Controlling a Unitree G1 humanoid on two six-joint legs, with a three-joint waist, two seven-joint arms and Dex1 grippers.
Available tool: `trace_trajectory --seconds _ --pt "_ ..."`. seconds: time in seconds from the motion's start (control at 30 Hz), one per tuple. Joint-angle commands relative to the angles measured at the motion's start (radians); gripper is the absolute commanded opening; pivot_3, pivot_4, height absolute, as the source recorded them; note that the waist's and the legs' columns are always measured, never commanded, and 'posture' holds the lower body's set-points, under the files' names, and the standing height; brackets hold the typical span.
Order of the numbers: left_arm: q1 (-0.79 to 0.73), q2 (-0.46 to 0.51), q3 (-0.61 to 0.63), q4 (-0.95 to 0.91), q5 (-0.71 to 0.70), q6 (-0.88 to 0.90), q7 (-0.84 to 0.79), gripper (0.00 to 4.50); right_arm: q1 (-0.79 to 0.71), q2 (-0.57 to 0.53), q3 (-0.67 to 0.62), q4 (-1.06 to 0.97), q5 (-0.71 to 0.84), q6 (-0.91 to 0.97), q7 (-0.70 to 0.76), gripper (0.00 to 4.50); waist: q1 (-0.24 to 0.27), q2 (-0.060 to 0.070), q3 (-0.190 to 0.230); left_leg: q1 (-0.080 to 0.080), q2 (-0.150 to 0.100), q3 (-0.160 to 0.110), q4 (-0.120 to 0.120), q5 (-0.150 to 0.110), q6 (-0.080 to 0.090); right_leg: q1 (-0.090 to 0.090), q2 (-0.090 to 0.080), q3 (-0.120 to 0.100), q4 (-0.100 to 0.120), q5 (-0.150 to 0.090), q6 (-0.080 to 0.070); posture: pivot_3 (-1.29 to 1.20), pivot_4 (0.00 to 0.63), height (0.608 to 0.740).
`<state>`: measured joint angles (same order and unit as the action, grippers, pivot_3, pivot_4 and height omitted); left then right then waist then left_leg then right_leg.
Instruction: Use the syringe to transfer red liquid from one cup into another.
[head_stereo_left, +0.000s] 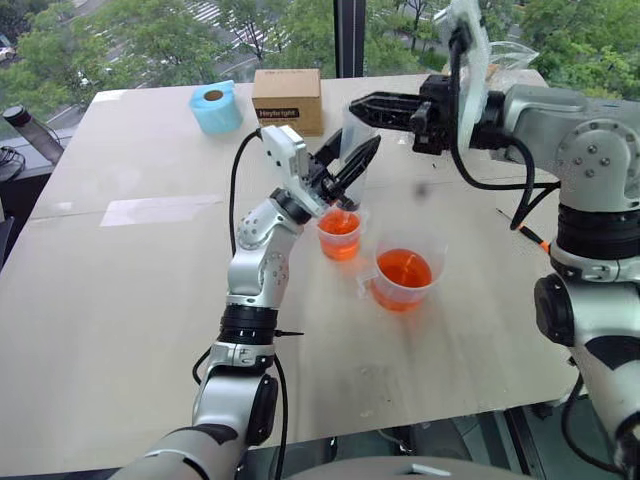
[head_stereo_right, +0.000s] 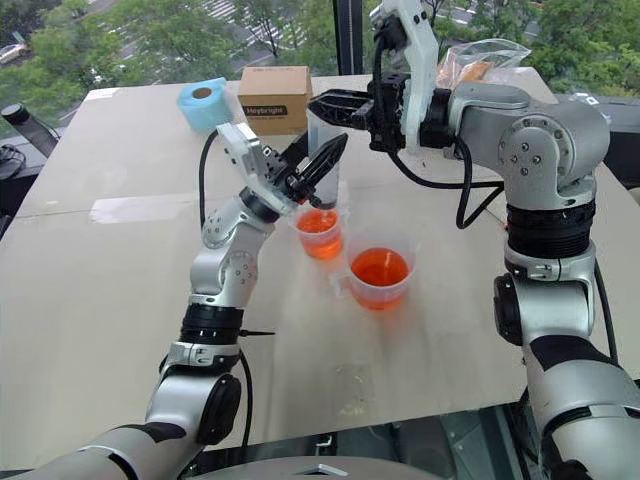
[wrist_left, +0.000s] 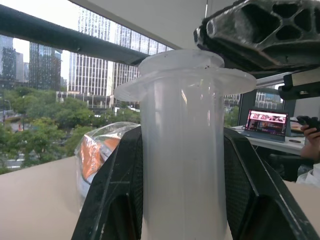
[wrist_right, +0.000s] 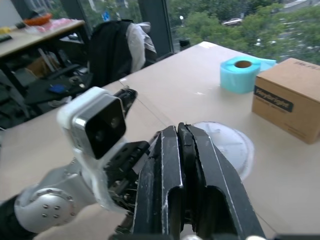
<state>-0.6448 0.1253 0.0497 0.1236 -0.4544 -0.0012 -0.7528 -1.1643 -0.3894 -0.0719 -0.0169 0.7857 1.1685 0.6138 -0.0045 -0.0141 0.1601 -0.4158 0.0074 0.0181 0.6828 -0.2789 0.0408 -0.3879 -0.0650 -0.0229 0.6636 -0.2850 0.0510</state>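
A brown box (head_stereo_left: 287, 98) reads "Heybright"; two cups (head_stereo_left: 339, 234) hold red liquid (head_stereo_left: 404, 268) (left gripper (head_stereo_left: 352, 172) clamps the syringe (wrist_left: 182, 150), right gripper (head_stereo_left: 362, 104) closed).

on the table (head_stereo_left: 120, 300): small cup (head_stereo_left: 339, 236) left of and just behind the handled cup (head_stereo_left: 404, 280), near each other, liquid (head_stereo_left: 404, 268) in both. syringe (head_stereo_left: 352, 150) upright over the small cup. behind, near the far edge: tape roll (head_stereo_left: 216, 107) left of box (head_stereo_left: 288, 100). bag (head_stereo_right: 480, 58) at far right.
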Motion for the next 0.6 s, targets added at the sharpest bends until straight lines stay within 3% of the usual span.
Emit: trace_trajectory --seconds 0.03,0.3,0.43,0.6 --pt "-0.048 0.001 0.014 -0.096 -0.032 0.008 0.027 1.41 -0.082 -0.006 -0.153 0.041 0.054 -0.047 -0.035 0.05 0.0 0.0 0.0 0.0 0.0 0.0 0.0 0.0 0.0 0.0 0.0 0.0 0.0 0.0 0.0 0.0 0.15 0.74" --pt "-0.114 0.048 0.05 -0.249 -0.107 0.189 0.154 1.41 -0.063 -0.051 -0.308 0.064 0.131 -0.061 -0.086 0.05 -0.007 0.0 0.0 0.0 0.0 0.0 -0.001 0.0 0.0 0.0 0.0 0.0 0.001 0.0 0.0 0.0 0.15 0.74" --pt "-0.099 0.251 0.162 -0.402 -0.17 0.423 0.252 1.41 0.19 -0.244 -0.27 -0.071 0.086 -0.021 -0.009 0.05 -0.006 -0.002 -0.001 -0.001 0.0 -0.003 -0.001 0.0 0.0 0.001 -0.001 0.002 0.0 0.0 0.0 0.0 0.15 0.74" --pt "0.1 0.569 0.29 -0.405 -0.115 0.57 0.21 1.41 0.502 -0.354 -0.342 -0.246 0.153 -0.089 0.141 0.05 -0.018 0.004 0.0 0.002 0.0 0.002 -0.006 0.0 0.0 0.0 -0.003 0.006 0.0 0.0 0.0 0.0 0.15 0.74"
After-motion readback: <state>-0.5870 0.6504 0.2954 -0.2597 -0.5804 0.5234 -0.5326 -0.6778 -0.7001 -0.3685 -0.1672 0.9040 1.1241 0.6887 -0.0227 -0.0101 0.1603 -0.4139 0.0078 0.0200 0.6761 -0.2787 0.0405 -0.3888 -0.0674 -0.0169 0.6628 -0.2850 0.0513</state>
